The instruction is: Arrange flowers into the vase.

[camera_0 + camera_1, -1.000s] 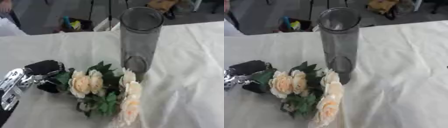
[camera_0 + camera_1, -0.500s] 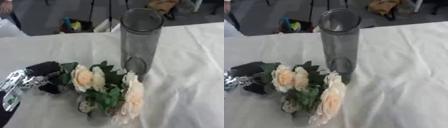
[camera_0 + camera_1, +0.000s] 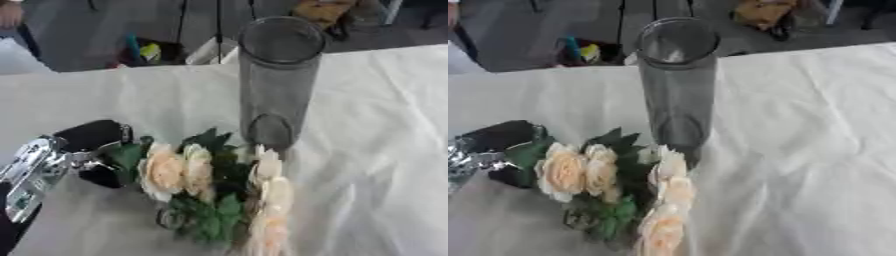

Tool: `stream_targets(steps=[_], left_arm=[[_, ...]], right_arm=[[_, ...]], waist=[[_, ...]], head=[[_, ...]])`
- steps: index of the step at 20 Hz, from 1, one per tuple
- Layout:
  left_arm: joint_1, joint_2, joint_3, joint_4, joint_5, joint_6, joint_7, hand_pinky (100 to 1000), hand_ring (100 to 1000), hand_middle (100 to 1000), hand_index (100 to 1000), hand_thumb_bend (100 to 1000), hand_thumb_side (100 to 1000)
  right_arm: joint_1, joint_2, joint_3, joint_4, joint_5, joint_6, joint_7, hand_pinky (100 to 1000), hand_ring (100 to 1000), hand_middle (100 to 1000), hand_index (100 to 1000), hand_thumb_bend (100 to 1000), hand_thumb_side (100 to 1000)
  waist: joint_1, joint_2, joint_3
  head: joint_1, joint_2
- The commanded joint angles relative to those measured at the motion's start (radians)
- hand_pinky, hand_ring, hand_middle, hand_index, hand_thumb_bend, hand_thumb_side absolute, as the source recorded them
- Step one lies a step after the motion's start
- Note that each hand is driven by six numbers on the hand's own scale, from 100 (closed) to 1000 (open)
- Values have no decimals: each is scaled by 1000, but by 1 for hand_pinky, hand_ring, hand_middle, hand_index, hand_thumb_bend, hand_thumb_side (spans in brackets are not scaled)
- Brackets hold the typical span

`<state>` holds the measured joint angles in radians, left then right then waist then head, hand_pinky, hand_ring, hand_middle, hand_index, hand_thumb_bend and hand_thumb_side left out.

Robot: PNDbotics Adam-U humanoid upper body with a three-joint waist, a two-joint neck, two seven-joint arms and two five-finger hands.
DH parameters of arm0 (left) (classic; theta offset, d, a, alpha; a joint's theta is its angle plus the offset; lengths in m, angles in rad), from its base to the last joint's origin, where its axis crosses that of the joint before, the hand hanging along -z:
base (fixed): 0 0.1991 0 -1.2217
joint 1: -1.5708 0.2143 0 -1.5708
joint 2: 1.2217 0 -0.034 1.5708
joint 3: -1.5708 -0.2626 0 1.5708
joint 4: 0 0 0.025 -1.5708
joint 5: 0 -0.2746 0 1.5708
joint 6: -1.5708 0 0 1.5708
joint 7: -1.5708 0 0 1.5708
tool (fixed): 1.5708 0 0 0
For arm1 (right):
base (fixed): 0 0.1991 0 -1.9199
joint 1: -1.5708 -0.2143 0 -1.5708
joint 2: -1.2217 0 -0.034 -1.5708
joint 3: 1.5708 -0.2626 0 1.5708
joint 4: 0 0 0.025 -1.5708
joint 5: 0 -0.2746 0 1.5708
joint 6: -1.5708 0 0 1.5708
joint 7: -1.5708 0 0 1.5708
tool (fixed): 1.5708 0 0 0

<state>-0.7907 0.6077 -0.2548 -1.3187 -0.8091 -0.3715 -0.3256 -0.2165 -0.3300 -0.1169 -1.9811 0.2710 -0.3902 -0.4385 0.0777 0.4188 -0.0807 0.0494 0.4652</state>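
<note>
A tall smoky-grey glass vase (image 3: pixel 278 82) stands upright on the white tablecloth, with nothing inside. In front of it and to its left is a bunch of cream roses with green leaves (image 3: pixel 206 182). My left hand (image 3: pixel 83 152) comes in from the lower left, black and silver, its fingers curled around the stem end of the bunch behind the leaves. The blooms point right and down, close to the vase's base; whether they touch it I cannot tell. My right hand shows in neither view.
The white cloth (image 3: pixel 798 150) covers the table and lies wrinkled to the right of the vase. Beyond the table's far edge are a dark floor, stand legs and a coloured bundle (image 3: pixel 144 50).
My left hand has kept the bunch about where it was, near the vase's base. The vase has not moved.
</note>
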Motion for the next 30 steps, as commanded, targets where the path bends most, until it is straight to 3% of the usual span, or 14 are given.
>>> stream_targets(steps=[1, 17, 19, 20, 30], left_arm=[[-10, 46, 17, -43, 19, 11, 34, 100, 100, 100, 100, 147, 375], [20, 101, 71, -205, 179, 95, -3, 100, 100, 100, 100, 100, 380], [24, 104, 81, -221, 209, 111, -4, 100, 100, 100, 100, 100, 422], [26, 106, 86, -231, 227, 121, -7, 100, 100, 100, 100, 100, 394], [38, 131, 154, -349, 517, 275, -38, 100, 100, 100, 100, 100, 457]], right_arm=[[-2, -11, -9, -19, 4, -2, -5, 517, 654, 555, 816, 100, 891], [3, -14, -12, -19, 3, -2, -8, 518, 656, 555, 816, 100, 891], [3, -15, -13, -19, 3, -3, -9, 518, 656, 556, 816, 100, 893], [4, -15, -13, -19, 3, -3, -9, 519, 656, 556, 816, 100, 891], [6, -21, -17, -19, 0, -6, -16, 520, 657, 557, 816, 100, 890]], waist=[[9, -11, 1], [7, -18, 8], [5, -18, 8], [5, -19, 9], [3, -33, 19]], head=[[-4, -4], [-14, 0], [-15, -1], [-15, -2], [-22, 4]])
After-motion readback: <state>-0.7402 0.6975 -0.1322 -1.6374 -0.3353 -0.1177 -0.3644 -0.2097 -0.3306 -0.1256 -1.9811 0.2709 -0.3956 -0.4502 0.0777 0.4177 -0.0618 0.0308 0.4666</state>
